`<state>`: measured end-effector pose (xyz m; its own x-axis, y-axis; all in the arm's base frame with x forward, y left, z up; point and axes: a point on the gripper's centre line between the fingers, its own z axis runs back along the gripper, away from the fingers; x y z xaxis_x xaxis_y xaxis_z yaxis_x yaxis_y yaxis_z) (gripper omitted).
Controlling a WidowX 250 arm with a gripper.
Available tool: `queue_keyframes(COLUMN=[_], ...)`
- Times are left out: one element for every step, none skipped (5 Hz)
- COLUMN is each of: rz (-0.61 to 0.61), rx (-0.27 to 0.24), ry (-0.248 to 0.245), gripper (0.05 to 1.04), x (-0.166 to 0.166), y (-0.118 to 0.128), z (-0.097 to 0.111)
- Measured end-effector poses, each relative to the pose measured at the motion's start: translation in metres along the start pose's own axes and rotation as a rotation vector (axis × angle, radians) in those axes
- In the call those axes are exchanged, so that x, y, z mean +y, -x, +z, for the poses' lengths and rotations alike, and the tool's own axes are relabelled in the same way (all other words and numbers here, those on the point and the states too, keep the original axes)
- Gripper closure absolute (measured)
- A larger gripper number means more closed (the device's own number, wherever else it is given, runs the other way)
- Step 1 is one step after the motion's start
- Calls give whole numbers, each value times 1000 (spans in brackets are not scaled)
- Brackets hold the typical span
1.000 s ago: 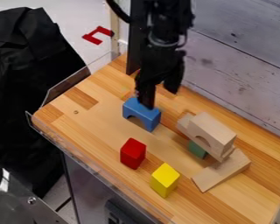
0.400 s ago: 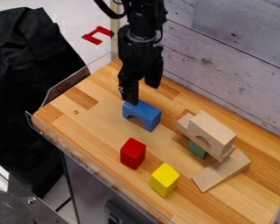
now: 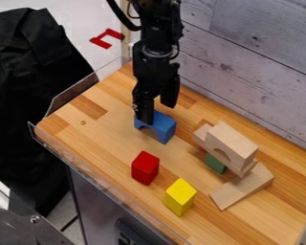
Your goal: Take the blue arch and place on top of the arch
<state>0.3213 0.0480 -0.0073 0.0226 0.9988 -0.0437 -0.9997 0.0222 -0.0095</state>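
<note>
Blue arch (image 3: 164,127) unmoved, tool (image 3: 157,114) now lower.

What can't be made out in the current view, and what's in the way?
All in the camera view:
Blue arch: one end partly hidden behind the gripper; contact unclear.
Green block: partly hidden by the wooden arch and neighbouring pieces.
Arm: cut off by the top edge.

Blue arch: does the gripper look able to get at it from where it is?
Probably yes: the open gripper is right at the blue arch, with nothing between them, and the red block stands apart from the arch.
</note>
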Motion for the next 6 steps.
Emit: queue_keyframes(rz=[-3,15,30,40,32,9], rx=[4,8,17,25,23,1], ry=[-16,-25,-36,-25,-10,49], gripper=[84,84,133,394,510,510], x=[0,1,4,2,0,-6], y=[0,-1,-2,0,0,3], z=[-3,-5,-10,-10,-8,13])
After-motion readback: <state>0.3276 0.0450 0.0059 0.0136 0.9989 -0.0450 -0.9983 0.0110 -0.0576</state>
